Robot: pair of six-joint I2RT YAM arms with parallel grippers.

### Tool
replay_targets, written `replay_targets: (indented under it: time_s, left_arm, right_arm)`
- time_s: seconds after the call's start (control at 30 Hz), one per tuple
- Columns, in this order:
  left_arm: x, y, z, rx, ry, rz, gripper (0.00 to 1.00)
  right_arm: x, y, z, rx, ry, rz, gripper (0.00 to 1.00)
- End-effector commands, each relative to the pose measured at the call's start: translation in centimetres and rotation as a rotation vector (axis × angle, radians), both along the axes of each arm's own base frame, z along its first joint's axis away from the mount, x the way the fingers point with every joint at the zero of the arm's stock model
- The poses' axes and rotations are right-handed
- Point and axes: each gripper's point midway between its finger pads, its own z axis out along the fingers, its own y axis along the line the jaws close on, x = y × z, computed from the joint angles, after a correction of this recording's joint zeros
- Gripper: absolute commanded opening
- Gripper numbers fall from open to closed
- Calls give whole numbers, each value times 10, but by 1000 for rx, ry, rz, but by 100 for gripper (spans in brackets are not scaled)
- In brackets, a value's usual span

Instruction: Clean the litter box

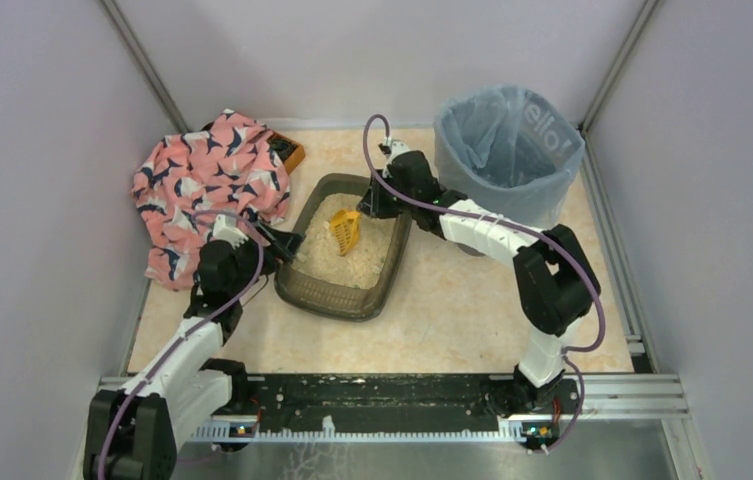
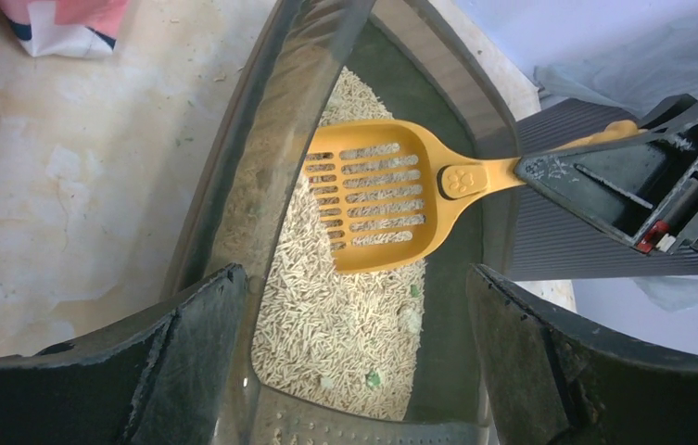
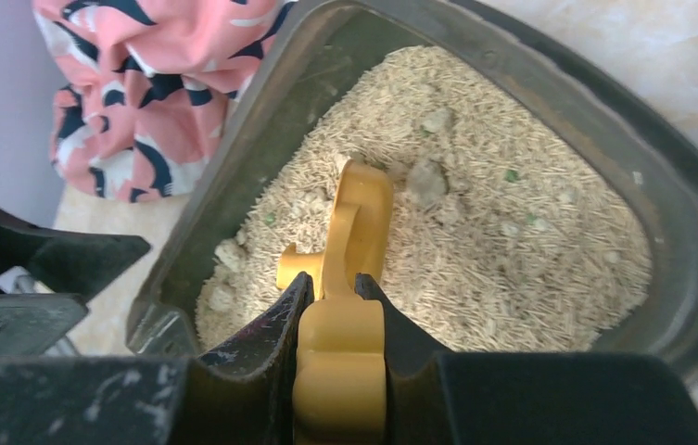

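Note:
The litter box (image 1: 337, 300) is a low dark tray of pale beige litter in the middle of the floor. My right gripper (image 1: 380, 196) reaches in over its far right rim and is shut on the handle of the yellow-orange slotted scoop (image 1: 344, 230). The scoop head rests tilted on the litter (image 3: 512, 250). In the right wrist view the jaws (image 3: 336, 283) clamp the handle, with pale clumps (image 3: 425, 181) beside the scoop (image 3: 354, 213). My left gripper (image 1: 287, 243) is open at the box's left rim. Its fingers (image 2: 196, 352) straddle the box's corner (image 2: 261, 120) without closing on it.
A tall grey bin (image 1: 507, 150) with a blue bag stands at the back right, just behind the right arm. A pink patterned cloth (image 1: 212, 180) lies over something at the back left, close to the left arm. Grey walls close in on both sides.

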Motion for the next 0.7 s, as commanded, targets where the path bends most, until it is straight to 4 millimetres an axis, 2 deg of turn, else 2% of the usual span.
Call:
replay_targets:
  time_s: [0.0, 0.43, 0.67]
  left_arm:
    - [-1, 2, -4, -10, -49, 8, 93]
    - [-29, -22, -28, -165, 12, -107, 91]
    - [-36, -22, -22, -178, 4, -111, 91]
  right_arm:
    - [-20, 33, 1, 163, 74, 105, 0]
    - [-41, 52, 0, 355, 188, 183, 0]
    - [-48, 48, 6, 373, 182, 179, 0]
